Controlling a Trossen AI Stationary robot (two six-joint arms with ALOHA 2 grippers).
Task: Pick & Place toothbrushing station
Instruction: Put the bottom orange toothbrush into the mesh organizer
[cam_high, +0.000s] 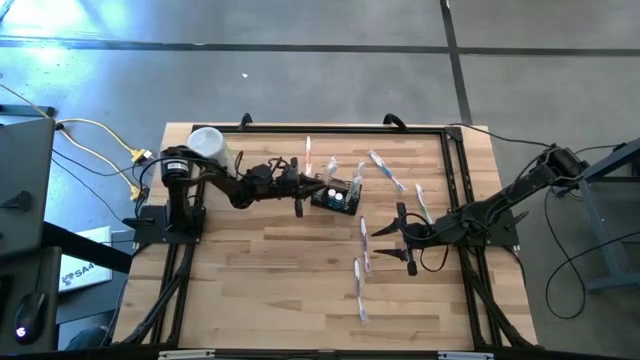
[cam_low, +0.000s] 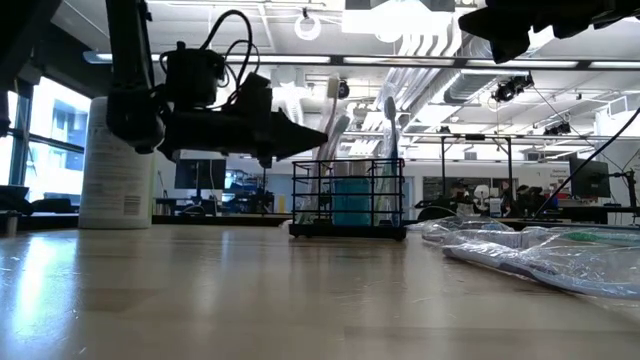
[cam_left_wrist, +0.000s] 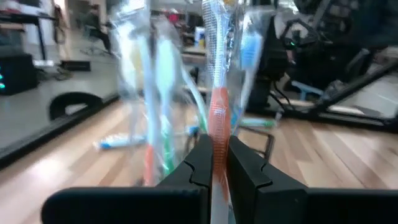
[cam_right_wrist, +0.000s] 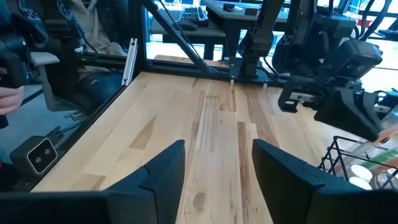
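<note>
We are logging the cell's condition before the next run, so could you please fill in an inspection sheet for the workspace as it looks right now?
Surface: wooden table with a black frame.
Job's things: black wire-mesh caddy stands upright, wrapped toothbrushes standing in it.
Clutter: wrapped toothbrushes lie loose on the wood; a white container stands at the far left corner.
Grippers: left gripper is shut on a wrapped toothbrush in the caddy; right gripper is open and empty, over bare wood.
Cables: yellow cables run off the table's left side; black cables trail on the floor at right.
Surroundings: grey floor; an open workshop with desks and monitors beyond the table.
</note>
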